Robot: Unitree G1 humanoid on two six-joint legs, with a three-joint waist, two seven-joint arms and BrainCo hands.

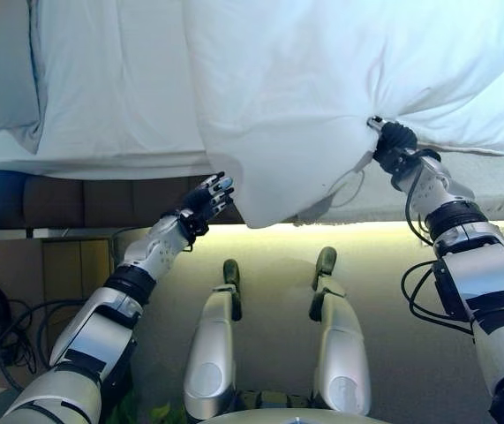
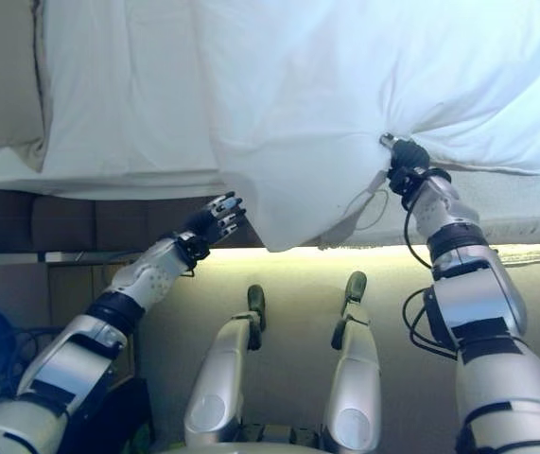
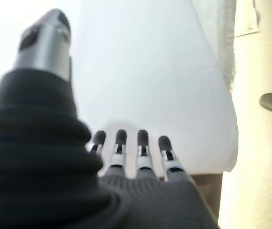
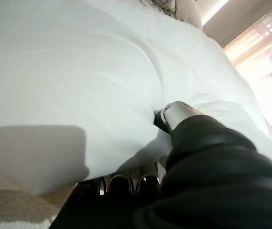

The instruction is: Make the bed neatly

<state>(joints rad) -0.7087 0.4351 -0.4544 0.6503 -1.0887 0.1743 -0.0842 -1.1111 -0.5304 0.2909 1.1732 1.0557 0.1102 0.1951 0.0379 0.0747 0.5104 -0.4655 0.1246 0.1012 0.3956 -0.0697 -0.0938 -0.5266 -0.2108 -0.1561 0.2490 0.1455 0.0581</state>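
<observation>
A white duvet [image 1: 340, 79] lies bunched across the bed, with one corner hanging over the near edge. My right hand [image 1: 391, 141] is shut on a gathered fold of the duvet [image 4: 102, 95] at the bed's near edge; its thumb presses into the cloth in the right wrist view. My left hand [image 1: 206, 200] is open with straight fingers, just left of the hanging duvet corner [image 1: 265, 208] and apart from it. It also shows in the left wrist view [image 3: 131, 152]. A white sheet [image 1: 110, 79] covers the mattress at the left.
A pillow [image 1: 0, 66] lies at the bed's far left. The dark bed base [image 1: 84, 201] runs below the mattress edge. A light strip glows under the bed frame [image 1: 340, 227]. Pale carpet [image 1: 278, 274] lies before the bed.
</observation>
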